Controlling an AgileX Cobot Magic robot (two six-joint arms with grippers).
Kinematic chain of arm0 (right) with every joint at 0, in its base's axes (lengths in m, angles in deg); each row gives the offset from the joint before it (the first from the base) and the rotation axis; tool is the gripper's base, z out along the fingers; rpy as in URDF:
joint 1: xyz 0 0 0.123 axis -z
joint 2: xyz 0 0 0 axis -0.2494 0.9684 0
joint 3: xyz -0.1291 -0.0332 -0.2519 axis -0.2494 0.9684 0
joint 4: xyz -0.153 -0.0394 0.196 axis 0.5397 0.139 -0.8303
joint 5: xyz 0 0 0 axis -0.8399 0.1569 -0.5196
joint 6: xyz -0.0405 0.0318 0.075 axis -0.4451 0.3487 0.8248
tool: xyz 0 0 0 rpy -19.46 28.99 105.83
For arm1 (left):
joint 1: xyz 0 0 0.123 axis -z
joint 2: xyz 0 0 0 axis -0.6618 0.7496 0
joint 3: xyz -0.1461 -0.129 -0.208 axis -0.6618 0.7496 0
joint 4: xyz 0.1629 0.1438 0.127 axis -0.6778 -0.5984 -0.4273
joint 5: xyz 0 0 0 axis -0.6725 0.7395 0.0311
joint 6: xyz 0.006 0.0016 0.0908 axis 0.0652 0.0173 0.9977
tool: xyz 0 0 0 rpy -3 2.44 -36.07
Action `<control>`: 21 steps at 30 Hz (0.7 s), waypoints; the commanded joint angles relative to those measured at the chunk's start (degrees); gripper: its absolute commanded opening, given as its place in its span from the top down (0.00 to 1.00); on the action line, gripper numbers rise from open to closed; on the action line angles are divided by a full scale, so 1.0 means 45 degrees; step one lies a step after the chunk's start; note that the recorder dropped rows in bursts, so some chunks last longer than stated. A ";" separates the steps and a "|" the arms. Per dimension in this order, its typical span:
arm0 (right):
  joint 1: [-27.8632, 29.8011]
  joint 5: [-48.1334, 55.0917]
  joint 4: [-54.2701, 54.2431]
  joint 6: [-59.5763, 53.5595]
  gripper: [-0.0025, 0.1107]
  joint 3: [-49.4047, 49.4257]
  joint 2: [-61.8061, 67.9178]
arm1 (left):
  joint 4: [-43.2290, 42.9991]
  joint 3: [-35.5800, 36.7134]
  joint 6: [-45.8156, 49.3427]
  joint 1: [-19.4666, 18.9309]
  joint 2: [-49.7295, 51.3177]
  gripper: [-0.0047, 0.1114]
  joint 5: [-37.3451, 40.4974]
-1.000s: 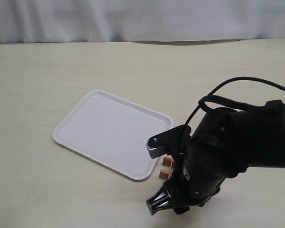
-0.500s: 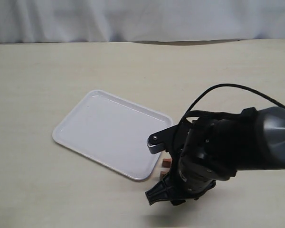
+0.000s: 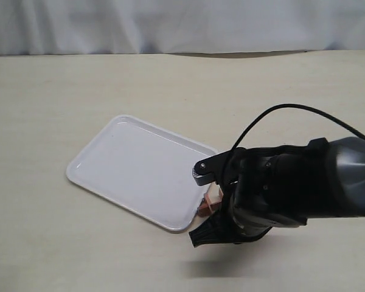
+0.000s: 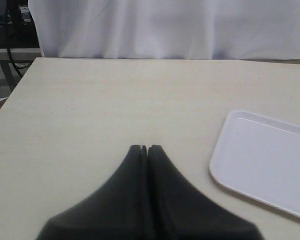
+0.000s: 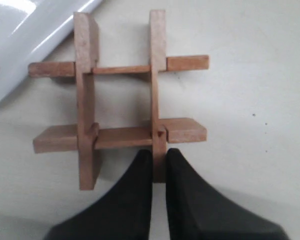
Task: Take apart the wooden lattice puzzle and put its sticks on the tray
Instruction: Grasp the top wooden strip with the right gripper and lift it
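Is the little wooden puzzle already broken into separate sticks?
No, the small reddish-brown wooden lattice puzzle has all four sticks locked together crosswise.

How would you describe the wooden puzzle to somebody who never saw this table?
Find the white tray on the table. At its corner by the black arm is the wooden puzzle, one end held by the right fingers. Only it is reddish-brown: four sticks crossed like a hash sign.

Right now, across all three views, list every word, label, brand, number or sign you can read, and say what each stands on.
None: no readable text, number or sign shows on the tray, the wooden lattice puzzle or the table.
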 commanded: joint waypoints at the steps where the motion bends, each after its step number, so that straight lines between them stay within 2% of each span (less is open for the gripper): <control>1: 0.0018 0.0193 0.0857 0.0978 0.94 0.0028 0.0015 | 0.0046 0.0032 -0.0033 0.0104 -0.0017 0.96 -0.0038; 11: 0.0018 0.1407 0.1595 0.0723 0.94 0.0028 -0.0430 | 0.0046 0.0032 -0.0033 0.0104 -0.0017 0.96 -0.0038; 21: 0.0018 0.1395 0.1616 -0.0329 0.94 -0.0036 -0.2025 | 0.0021 0.0032 -0.0033 0.0104 -0.0017 0.96 -0.0082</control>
